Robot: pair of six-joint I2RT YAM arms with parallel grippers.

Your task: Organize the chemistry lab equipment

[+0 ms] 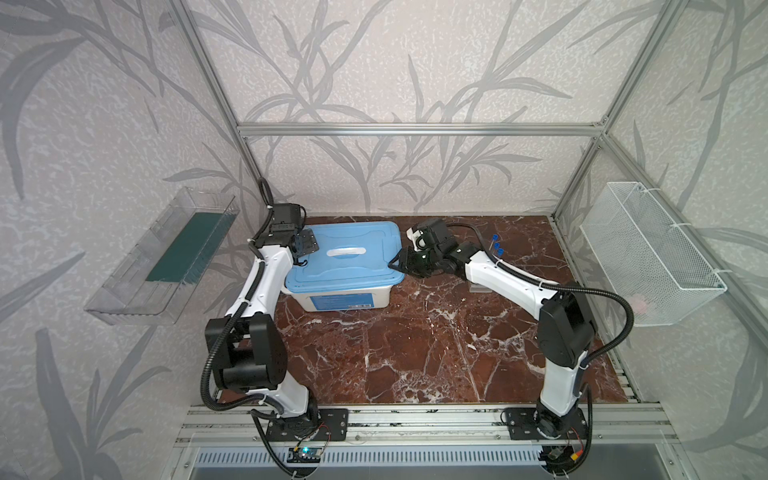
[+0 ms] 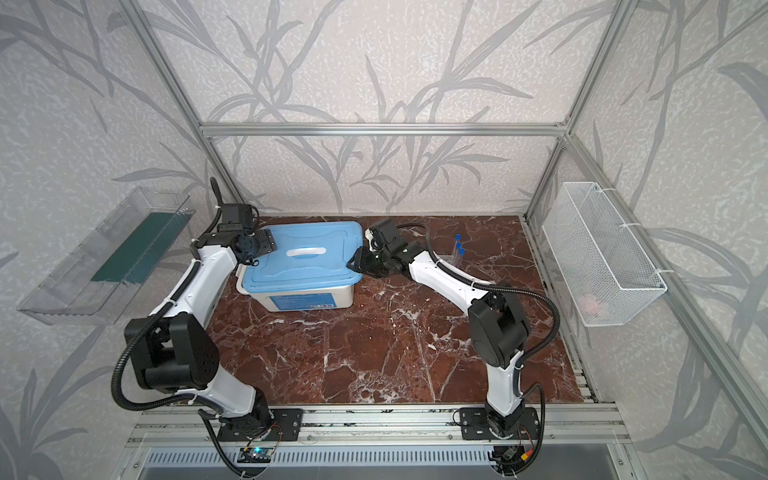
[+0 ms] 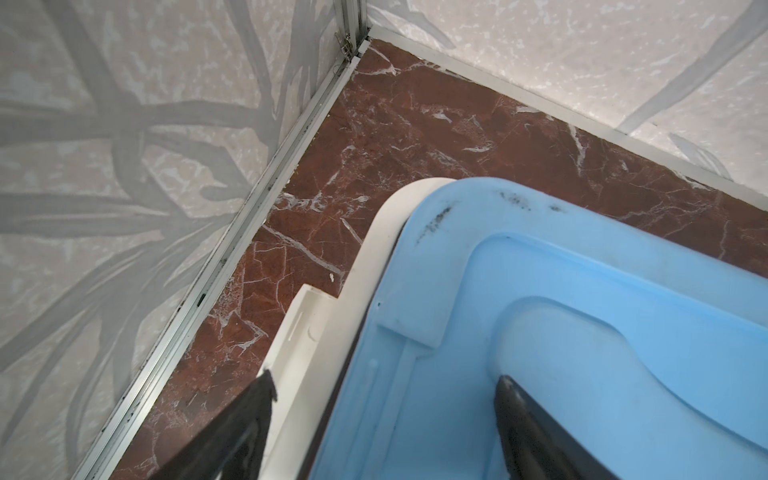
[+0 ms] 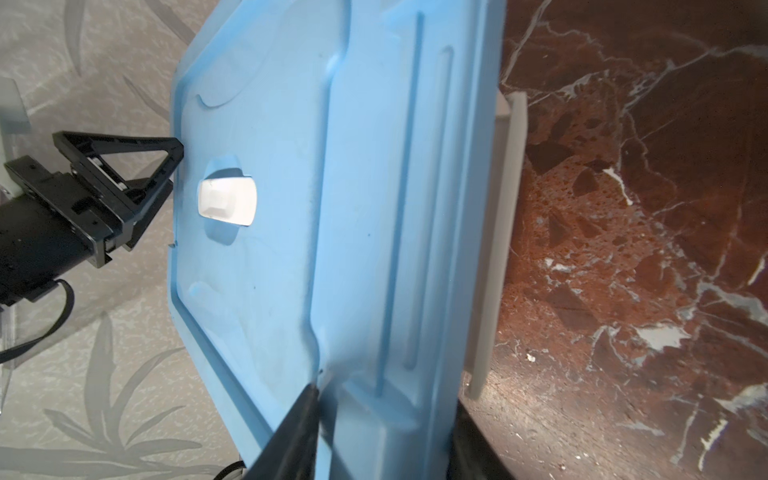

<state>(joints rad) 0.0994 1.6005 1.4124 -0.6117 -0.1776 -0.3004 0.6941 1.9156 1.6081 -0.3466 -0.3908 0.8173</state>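
Test tubes: three long clear tubes with blue caps (image 1: 496, 245) (image 2: 459, 246) stand upright, well to the right of the tub and level with its far half; the right forearm hides their lower ends.
Tub: big white plastic tub (image 1: 345, 297) (image 2: 307, 299) on the red-brown marble tabletop (image 1: 415, 353), towards the back left.
Lid: light-blue rectangular lid (image 1: 361, 237) (image 4: 291, 124) lies on the tub, with a white handle (image 1: 346, 251) (image 4: 226, 201) at its middle.
Right gripper: black right gripper (image 1: 397, 262) is at the tub's right short end. Its jaws stand parted across the lid's edge. One finger (image 4: 297, 424) rests on the lid's top and the other sits beyond the rim. Whether they pinch the lid cannot be told.
Left gripper: black left gripper (image 4: 173, 166) is at the tub's left short end, spread wide. One finger (image 3: 253, 419) is over the tub's white side handle and the other is over the lid. It grips nothing.
Left of the tub: clear plastic tray with a dark green liner (image 1: 124, 291), fixed to the wall.
Right of the tub: white wire mesh basket (image 1: 648, 257) on the opposite wall; its pale contents are too blurred to name.
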